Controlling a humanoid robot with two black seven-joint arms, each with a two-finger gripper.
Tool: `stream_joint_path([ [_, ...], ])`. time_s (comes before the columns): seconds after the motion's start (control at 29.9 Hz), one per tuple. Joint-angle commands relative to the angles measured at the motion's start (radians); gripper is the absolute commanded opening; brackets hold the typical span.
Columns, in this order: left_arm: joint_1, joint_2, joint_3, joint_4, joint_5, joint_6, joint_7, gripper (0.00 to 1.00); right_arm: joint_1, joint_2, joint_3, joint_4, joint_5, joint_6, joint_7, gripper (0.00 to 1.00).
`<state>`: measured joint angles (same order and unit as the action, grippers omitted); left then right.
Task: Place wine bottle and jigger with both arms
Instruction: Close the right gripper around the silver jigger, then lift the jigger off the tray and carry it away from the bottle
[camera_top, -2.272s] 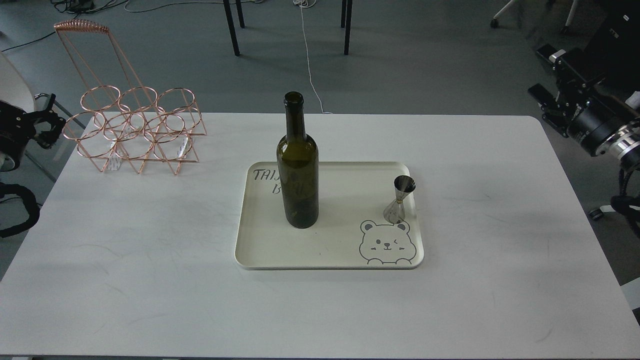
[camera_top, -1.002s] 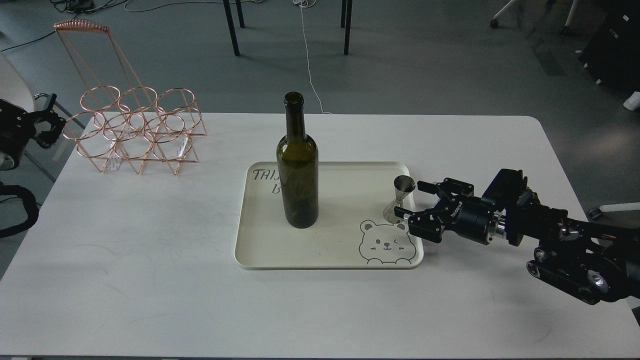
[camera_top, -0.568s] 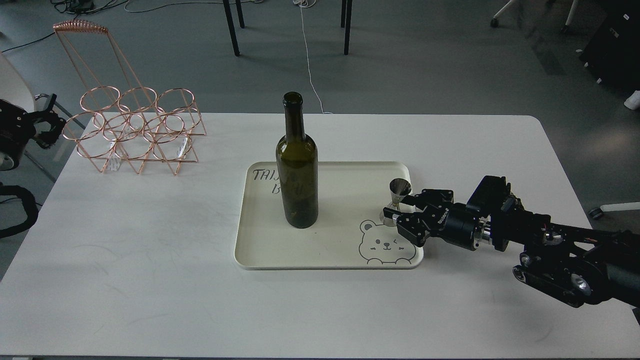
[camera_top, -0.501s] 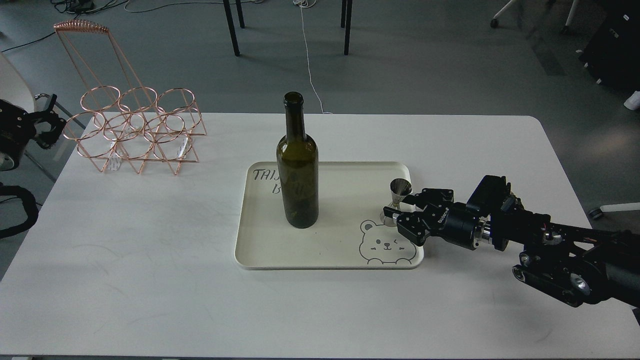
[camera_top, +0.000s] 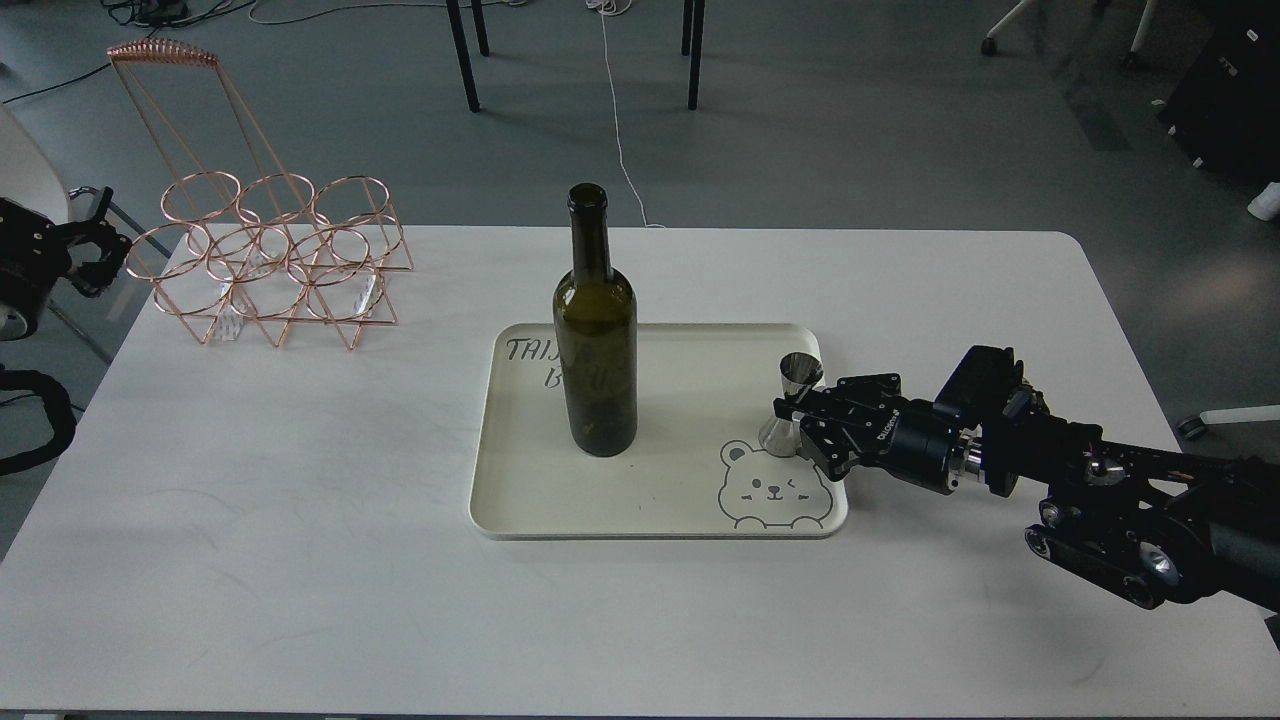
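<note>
— Where is the jigger (camera_top: 791, 402)?

— Upright on the cream tray (camera_top: 660, 520), at its right edge above the bear drawing. The right gripper (camera_top: 790, 413) reaches in from the right, its fingers pinched on the jigger's narrow waist.

— And the wine bottle (camera_top: 595, 330)?

— Standing on the tray's left part, well apart from that gripper.

— The left gripper (camera_top: 95, 245)?

— Off the table's left edge by the copper rack (camera_top: 270, 260); I cannot tell how its fingers stand.

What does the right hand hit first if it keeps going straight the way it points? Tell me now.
The small shiny steel hourglass jigger: the right hand points left and already closes around its waist. Beyond it, possibly the tall dark green glass bottle; depth is unclear.
</note>
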<state>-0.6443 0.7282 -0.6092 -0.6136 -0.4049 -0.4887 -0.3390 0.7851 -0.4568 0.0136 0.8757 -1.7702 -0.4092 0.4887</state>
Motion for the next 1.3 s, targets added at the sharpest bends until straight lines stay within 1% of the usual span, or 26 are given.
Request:
stream_joint_path([
  [0.0, 0.0, -0.001, -0.001, 0.0, 0.0, 0.0, 0.0, 0.98, 0.003, -0.005, 0.0, 0.003, 0.0, -0.028, 0.0, 0.07],
  [0.17, 0.0, 0.002, -0.001, 0.0, 0.0, 0.0, 0.0, 0.98, 0.008, -0.032, 0.022, 0.008, 0.012, -0.039, 0.0, 0.07],
  [0.4, 0.0, 0.016, 0.0, -0.002, -0.002, 0.0, 0.0, 0.98, -0.012, -0.15, 0.185, 0.026, 0.028, -0.043, 0.0, 0.07],
  [0.5, 0.0, 0.016, 0.0, -0.003, 0.0, 0.0, 0.0, 0.98, -0.059, -0.206, 0.224, 0.025, 0.087, -0.059, 0.0, 0.07],
  [0.57, -0.001, 0.016, 0.0, -0.008, 0.0, 0.0, 0.0, 0.98, -0.095, -0.229, 0.223, 0.02, 0.133, -0.079, 0.0, 0.07],
  [0.67, -0.001, 0.014, -0.003, -0.011, 0.0, 0.0, 0.0, 0.98, -0.156, -0.272, 0.223, 0.012, 0.187, -0.079, 0.0, 0.07],
  [0.87, -0.001, 0.011, -0.006, -0.014, 0.0, 0.0, 0.002, 0.98, -0.233, -0.287, 0.218, 0.011, 0.32, -0.079, 0.0, 0.07],
  [1.07, -0.005, 0.013, -0.004, -0.014, 0.001, 0.0, 0.003, 0.98, -0.259, -0.273, 0.21, -0.079, 0.328, -0.079, 0.0, 0.08],
  [1.2, -0.009, 0.013, -0.006, -0.012, 0.012, 0.0, 0.002, 0.98, -0.262, -0.25, 0.209, -0.09, 0.328, -0.079, 0.0, 0.09],
  [1.27, -0.012, 0.013, -0.007, -0.014, 0.012, 0.0, 0.002, 0.98, -0.262, -0.243, 0.209, -0.093, 0.33, -0.079, 0.0, 0.11],
])
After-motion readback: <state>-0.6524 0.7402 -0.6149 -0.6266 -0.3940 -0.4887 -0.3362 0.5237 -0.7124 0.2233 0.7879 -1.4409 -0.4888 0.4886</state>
